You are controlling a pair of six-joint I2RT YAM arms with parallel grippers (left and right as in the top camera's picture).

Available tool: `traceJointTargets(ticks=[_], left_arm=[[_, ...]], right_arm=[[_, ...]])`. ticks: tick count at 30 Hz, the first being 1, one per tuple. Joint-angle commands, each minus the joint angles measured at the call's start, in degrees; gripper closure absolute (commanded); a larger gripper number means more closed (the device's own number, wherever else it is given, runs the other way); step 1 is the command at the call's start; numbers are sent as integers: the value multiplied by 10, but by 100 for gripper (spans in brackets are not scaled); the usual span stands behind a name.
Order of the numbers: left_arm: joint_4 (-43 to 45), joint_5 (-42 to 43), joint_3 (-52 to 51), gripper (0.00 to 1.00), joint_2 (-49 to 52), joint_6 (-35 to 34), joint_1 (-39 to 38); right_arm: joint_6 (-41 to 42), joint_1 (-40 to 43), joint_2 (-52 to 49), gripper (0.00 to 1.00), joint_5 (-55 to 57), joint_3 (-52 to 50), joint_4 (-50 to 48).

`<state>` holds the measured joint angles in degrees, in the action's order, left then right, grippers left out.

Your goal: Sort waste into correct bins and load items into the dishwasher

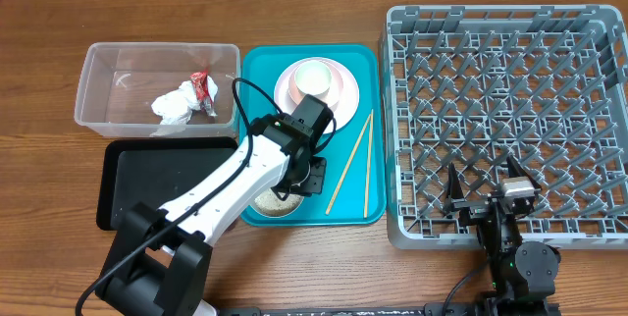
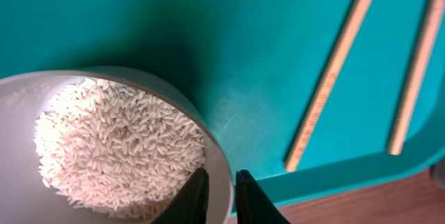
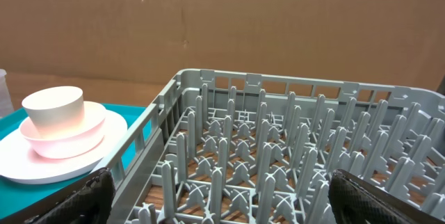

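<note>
Currently left gripper (image 2: 220, 181) part open at bowl (image 2: 21, 106) rim, rice (image 2: 118, 147) just inside one finger; right gripper (image 3: 236, 200) spread wide over rack (image 3: 278, 147)

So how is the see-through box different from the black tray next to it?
The clear tub is see-through with tall walls; the black tray is dark and shallow. The clear tub holds a crumpled napkin and a red wrapper; no waste shows in the black tray's visible part. Both are rectangles of similar size, beside the teal tray.
</note>
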<state>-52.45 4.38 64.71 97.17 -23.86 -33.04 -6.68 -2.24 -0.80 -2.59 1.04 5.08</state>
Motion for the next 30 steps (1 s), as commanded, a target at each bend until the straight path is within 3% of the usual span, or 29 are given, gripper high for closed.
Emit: traceJointTargets(ticks=[1, 16, 30], left_arm=[[9, -21, -19, 81, 2, -6, -4], [66, -33, -51, 80, 2, -6, -4], [80, -33, -55, 85, 2, -28, -4]], right_arm=[[-2, 2, 6, 0, -1, -6, -4], [-2, 2, 6, 0, -1, -6, -4], [-2, 2, 6, 0, -1, -6, -4]])
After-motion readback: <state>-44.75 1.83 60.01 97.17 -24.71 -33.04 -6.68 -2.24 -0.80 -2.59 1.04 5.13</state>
